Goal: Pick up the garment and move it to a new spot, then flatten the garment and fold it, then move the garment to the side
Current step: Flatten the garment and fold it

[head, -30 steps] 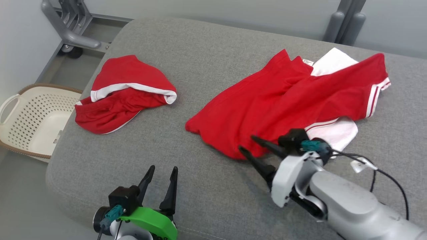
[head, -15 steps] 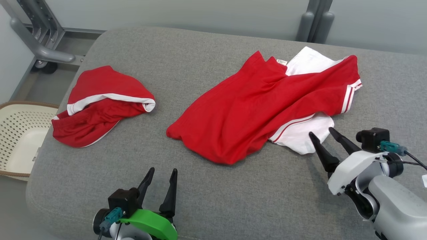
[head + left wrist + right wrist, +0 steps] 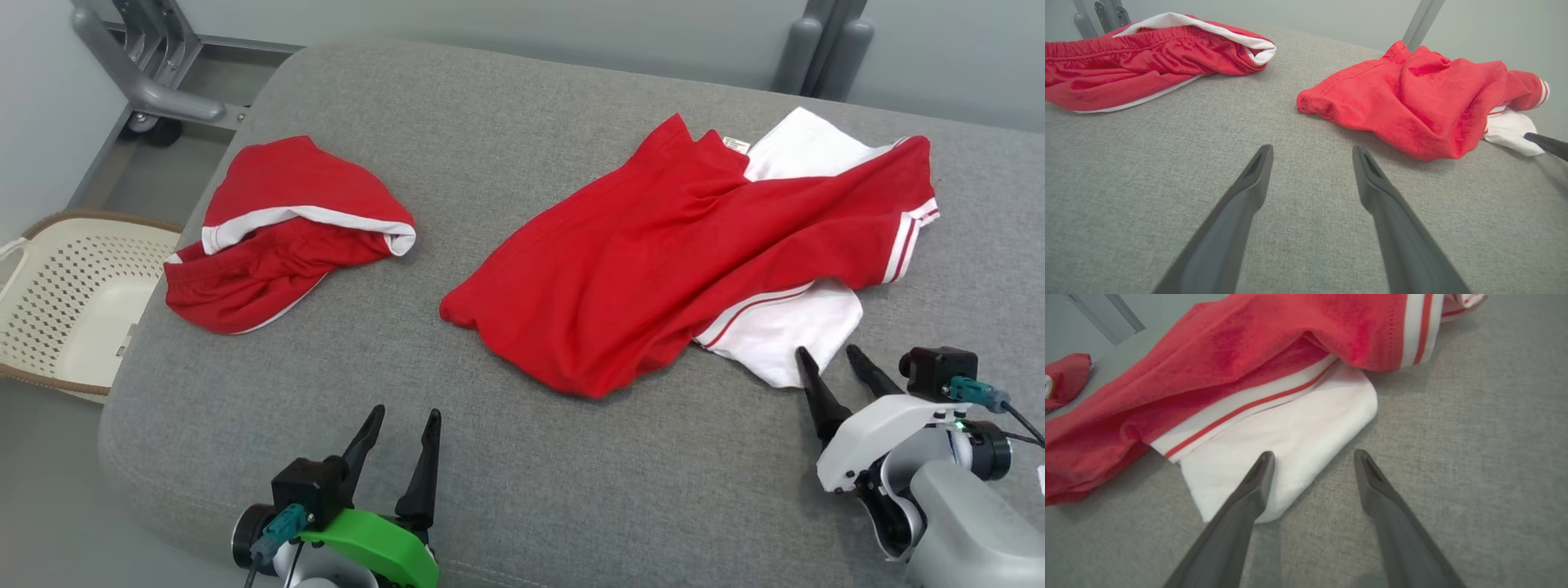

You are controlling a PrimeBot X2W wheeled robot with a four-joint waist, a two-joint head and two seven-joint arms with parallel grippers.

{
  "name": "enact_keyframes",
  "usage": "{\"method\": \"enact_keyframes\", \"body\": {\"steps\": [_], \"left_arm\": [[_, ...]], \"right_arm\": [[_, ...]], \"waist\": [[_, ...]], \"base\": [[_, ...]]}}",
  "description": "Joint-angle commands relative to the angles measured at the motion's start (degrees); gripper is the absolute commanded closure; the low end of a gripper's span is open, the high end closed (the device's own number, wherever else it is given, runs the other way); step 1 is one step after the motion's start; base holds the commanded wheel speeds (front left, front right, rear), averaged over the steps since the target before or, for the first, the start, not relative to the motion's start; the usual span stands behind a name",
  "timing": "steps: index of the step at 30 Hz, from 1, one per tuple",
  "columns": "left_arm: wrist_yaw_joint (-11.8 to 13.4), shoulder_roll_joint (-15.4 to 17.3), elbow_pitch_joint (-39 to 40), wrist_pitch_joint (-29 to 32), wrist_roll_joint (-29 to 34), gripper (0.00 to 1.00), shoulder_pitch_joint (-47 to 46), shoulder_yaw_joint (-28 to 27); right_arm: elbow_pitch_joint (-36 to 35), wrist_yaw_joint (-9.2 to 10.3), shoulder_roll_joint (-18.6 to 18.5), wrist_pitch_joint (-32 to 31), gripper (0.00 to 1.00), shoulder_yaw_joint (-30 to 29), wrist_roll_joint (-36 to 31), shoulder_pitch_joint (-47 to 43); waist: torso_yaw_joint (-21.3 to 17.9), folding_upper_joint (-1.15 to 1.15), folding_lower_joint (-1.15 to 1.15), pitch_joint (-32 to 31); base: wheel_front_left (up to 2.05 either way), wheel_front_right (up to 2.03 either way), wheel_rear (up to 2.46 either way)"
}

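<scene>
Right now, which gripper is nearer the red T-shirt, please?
Right. The right gripper is at the T-shirt, by its white corner; the left gripper lies well apart.

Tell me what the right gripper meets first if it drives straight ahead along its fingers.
Most likely the white corner of the red-and-white garment, just ahead of the open right gripper. It is down near table level, but its exact height above the cloth is unclear, so it might run into it or skim over.
</scene>
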State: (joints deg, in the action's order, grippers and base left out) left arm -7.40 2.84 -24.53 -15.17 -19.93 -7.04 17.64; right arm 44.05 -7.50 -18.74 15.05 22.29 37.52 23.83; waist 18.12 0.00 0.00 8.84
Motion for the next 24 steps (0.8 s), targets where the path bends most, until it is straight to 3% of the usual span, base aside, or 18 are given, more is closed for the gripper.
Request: {"method": "enact_keyframes", "body": {"steps": [1,4,6,11,18,24], "left_arm": [[-0.11,0.12,0.01,0.03,0.56,0.00,-0.41,-0.09],[-0.11,0.12,0.21,0.03,0.49,0.00,-0.14,-0.24],[-0.10,0.12,0.66,0.03,0.57,0.00,0.04,-0.34],[-0.11,0.11,1.26,0.03,0.87,0.00,0.88,-1.72],[-0.10,0.12,1.14,0.03,0.49,0.00,2.57,-2.16],[-0.10,0.13,0.99,0.04,-0.06,0.00,3.15,-2.52]], "right_arm": [[1.08,0.02,0.47,0.17,0.00,-0.34,-0.80,0.08],[3.49,0.02,1.73,0.15,0.00,-0.37,-1.93,1.00],[4.11,0.02,2.14,0.14,1.00,0.14,-2.89,1.25],[1.16,0.02,0.22,0.17,1.00,-1.32,-4.95,0.84],[-10.23,0.03,-2.97,0.17,1.00,-5.88,-8.67,-4.07],[-15.00,0.03,-4.08,0.16,1.00,-9.15,-11.38,-9.87]], "waist": [[0.88,0.00,0.00,0.27],[1.29,0.00,0.00,0.29],[1.24,0.00,0.00,0.29],[-0.85,0.00,0.00,-0.56],[-8.63,0.00,0.00,-3.51],[-14.80,0.00,0.00,-5.33]], "base": [[0.00,0.00,0.00],[0.00,0.00,0.00],[0.00,0.00,0.00],[0.00,0.00,0.00],[0.00,0.00,0.00],[0.00,0.00,0.00]]}}
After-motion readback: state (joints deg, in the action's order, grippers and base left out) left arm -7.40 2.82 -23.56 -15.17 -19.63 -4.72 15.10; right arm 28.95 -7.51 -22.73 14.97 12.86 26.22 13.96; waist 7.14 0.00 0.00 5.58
